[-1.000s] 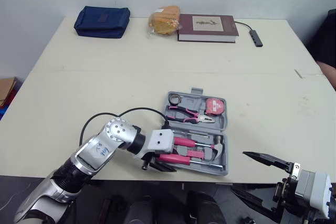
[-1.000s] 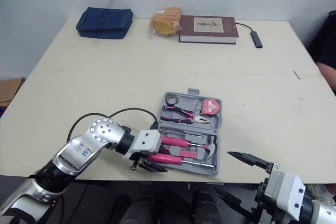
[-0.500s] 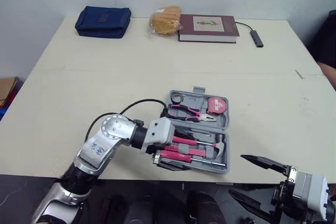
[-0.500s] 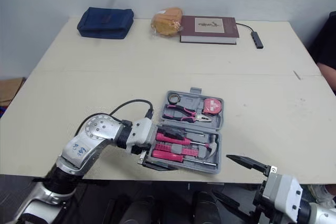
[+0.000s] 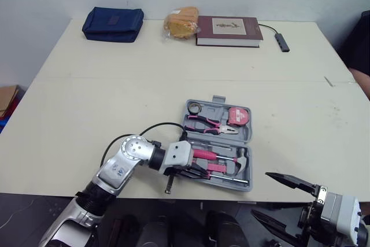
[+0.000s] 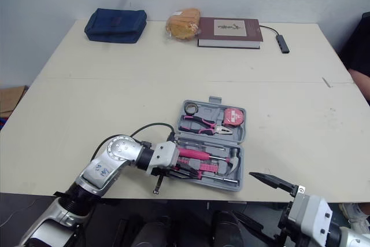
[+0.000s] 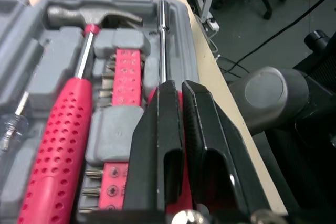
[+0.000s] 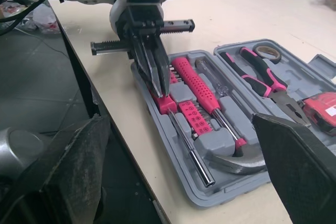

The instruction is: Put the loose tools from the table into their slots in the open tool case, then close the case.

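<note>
The open grey plastic tool case (image 5: 217, 100) lies flat near the front edge of the pale tabletop (image 5: 115, 85). The left hand (image 8: 160, 95) is over the case's left end, its fingers drawn nearly together. Their tips are down on the pink handle of the long steel-shafted screwdriver (image 8: 190, 154), which lies in the case's front slot. A pink-handled hammer (image 7: 58, 129) sits further back in the same half. The right hand (image 5: 260, 193) hangs off the tabletop beyond the case's right front corner, fingers spread wide and holding nothing.
</note>
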You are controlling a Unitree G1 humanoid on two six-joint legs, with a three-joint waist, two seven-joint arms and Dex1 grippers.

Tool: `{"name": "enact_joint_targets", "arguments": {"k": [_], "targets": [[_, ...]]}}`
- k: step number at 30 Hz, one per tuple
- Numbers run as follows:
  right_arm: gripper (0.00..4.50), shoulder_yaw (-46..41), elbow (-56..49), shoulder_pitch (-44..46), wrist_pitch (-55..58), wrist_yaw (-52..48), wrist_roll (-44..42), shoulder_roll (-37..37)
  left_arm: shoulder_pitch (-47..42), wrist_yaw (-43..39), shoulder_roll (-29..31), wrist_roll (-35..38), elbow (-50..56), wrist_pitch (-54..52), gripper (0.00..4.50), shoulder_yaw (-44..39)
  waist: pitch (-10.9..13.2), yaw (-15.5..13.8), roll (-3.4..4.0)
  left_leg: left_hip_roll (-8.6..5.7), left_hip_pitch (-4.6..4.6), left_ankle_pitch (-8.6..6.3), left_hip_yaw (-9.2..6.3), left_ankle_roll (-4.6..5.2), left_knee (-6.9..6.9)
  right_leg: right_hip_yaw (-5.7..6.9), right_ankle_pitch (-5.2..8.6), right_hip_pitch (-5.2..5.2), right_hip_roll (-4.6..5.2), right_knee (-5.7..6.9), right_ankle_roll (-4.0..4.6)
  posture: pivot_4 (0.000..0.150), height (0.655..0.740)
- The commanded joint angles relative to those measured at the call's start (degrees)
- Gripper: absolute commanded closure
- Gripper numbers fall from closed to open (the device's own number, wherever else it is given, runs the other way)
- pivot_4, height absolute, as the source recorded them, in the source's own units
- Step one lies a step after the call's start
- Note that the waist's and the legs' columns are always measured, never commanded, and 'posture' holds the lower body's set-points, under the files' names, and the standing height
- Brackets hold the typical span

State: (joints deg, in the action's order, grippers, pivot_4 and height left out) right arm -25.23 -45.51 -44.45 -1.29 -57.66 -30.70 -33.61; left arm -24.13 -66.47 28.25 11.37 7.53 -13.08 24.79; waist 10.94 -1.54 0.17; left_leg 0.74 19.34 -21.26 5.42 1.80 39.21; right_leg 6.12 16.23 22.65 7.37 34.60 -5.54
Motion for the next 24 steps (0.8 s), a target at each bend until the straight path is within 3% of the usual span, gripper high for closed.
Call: {"name": "enact_joint_targets", "arguments": {"k": [1,16,19,24], "targets": [[0.0,-0.52,-0.6,-1.04,-1.39,0.24,0.05,0.67,0.63,0.98,0.11,-1.83,-0.78,-1.79,4.4,1.1,-0.01,0.0,0.0,0.0,-0.01,0.0,0.0,0.0,0.0,-0.01,0.0,0.0,0.01,0.01,0.0,0.15,0.74],[0.0,0.86,-0.37,-1.9,-1.73,1.04,1.49,1.6,-0.41,3.83,2.38,-9.14,-2.99,-12.11,4.4,7.54,-1.32,0.0,-0.11,0.04,-0.17,-0.13,-0.05,0.03,-0.01,-0.01,0.01,-0.18,0.05,-0.07,0.02,0.15,0.74],[0.0,0.79,0.39,-1.5,-1.08,2.53,1.95,2.02,-0.02,3.14,1.25,-7.06,-2.72,-9.75,4.4,6.79,-1.62,0.01,-0.04,0.06,-0.2,-0.18,-0.07,0.05,-0.02,-0.01,0.03,-0.2,0.06,-0.11,0.04,0.15,0.74],[0.0,-1.81,2.64,3.07,2.98,9.53,2.12,2.51,-0.37,0.88,-2.92,3.22,-3.5,-1.25,4.4,-3.63,-1.59,0.02,0.13,0.08,-0.13,-0.24,-0.09,0.12,-0.02,-0.01,0.04,-0.11,0.14,-0.13,0.06,0.15,0.74]]}}
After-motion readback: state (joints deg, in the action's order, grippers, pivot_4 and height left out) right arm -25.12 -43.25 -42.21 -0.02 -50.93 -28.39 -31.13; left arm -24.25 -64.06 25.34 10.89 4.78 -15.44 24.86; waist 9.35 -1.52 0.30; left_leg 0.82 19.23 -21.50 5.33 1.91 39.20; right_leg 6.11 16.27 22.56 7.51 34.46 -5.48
